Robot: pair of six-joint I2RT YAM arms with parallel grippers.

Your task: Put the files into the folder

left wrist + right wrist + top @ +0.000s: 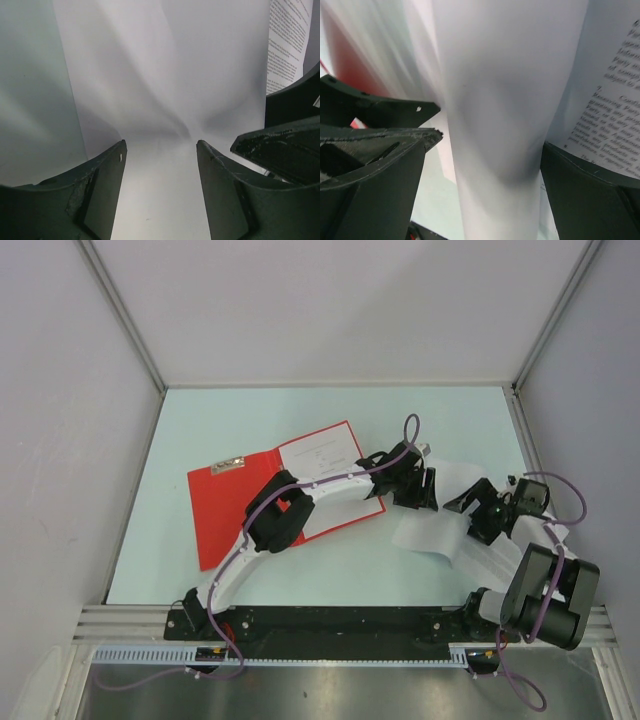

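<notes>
The folder (225,515) is found lying open at 9 o'clock from the left gripper (416,486), with one sheet (322,462) already laid on its right leaf. The left gripper, judged the nearer arm, is held with jaws partly apart over the loose files (430,536), and nothing is clamped. These are buckled toward 3 o'clock, where the right gripper (482,512) is spread wide around a raised fold that is not pinched.

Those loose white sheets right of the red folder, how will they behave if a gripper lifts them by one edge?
The sheets already bow and crease, so they would likely droop from a one-edge grip. They look thin and light; a push may buckle them rather than slide them. Their edges lie fanned, so they might separate.
</notes>
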